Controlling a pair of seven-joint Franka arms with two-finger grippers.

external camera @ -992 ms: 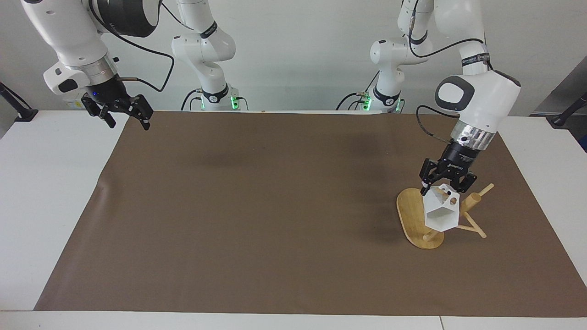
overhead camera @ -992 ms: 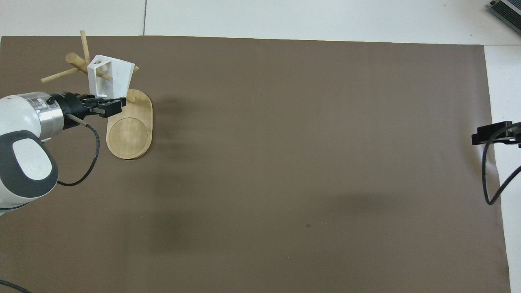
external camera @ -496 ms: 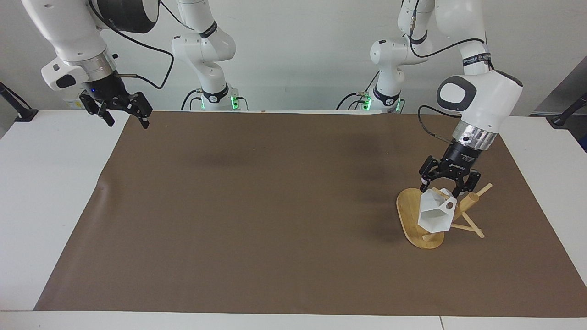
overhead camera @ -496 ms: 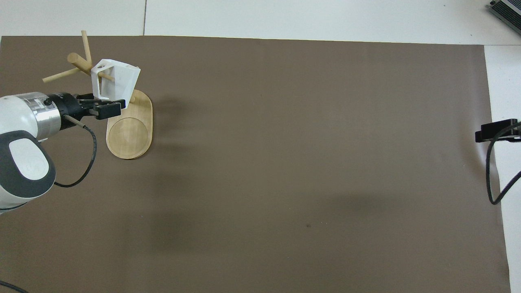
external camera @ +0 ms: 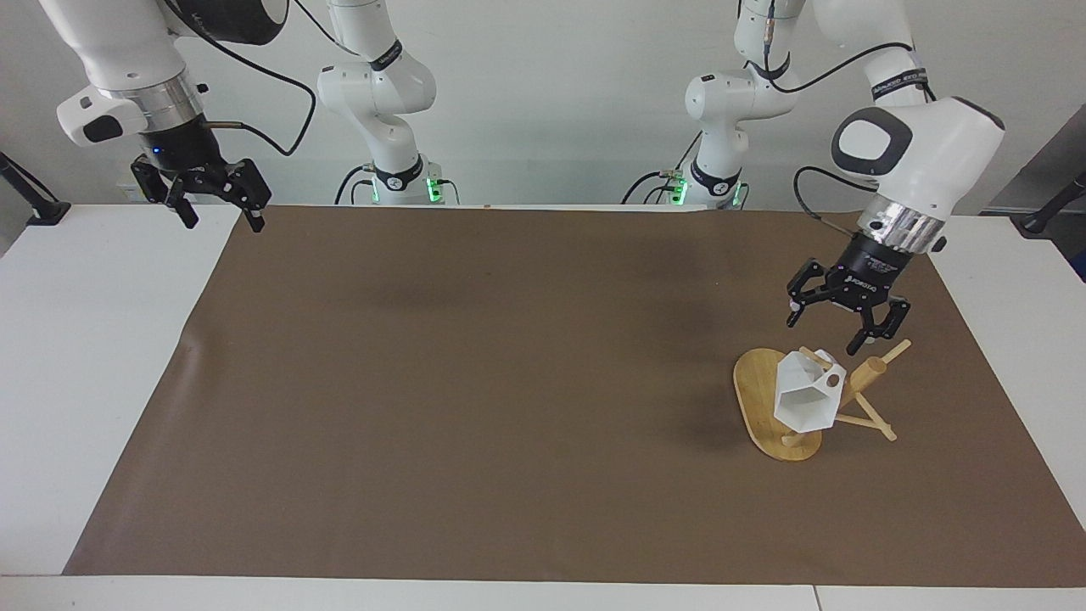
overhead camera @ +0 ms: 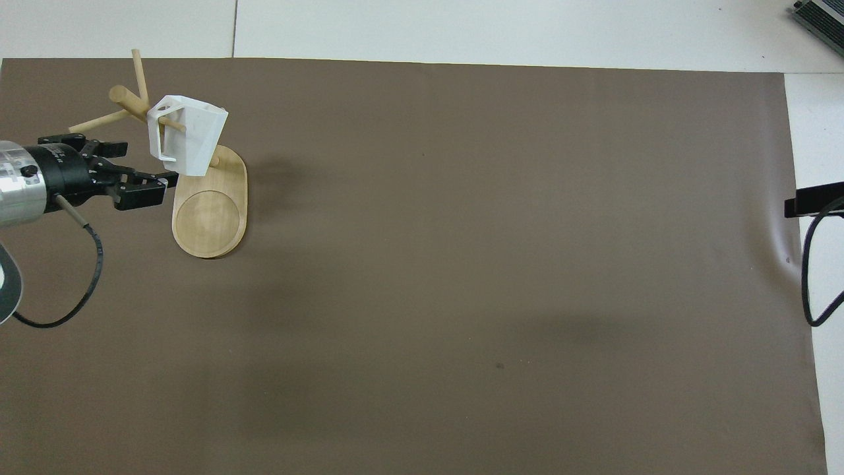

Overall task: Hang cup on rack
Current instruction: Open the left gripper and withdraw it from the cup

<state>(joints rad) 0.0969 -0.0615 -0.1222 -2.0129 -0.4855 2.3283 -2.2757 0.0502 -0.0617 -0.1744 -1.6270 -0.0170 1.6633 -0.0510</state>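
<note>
While the cup [external camera: 806,397] hangs on the rack [external camera: 776,406], carried by a thin peg that passes through its blocky handle, the left gripper [external camera: 836,331] is raised just above it with its fingers spread wide and nothing between them, clear of the cup and the pegs. The cup is tilted, with its hexagonal mouth turned toward the end of the table away from the robots, and its white faceted body sits over the oval base of the rack without any visible contact with the gripper. The rack stands on the brown mat [external camera: 509,382] toward the left arm's end of the table; its thick central post leans, and its thin crossing pegs stick out to several sides. In the overhead view the cup [overhead camera: 188,135] lies over the part of the base farther from the robots, with the rack [overhead camera: 211,214] base showing bare nearer to the robots, and the left gripper [overhead camera: 142,188] is just beside the cup and the base. The right gripper [external camera: 216,208] waits high over the corner of the mat at the right arm's end of the table, well apart from the rack, with its fingers also spread apart and empty; the overhead view shows only a dark edge of the right gripper [overhead camera: 814,199]
</note>
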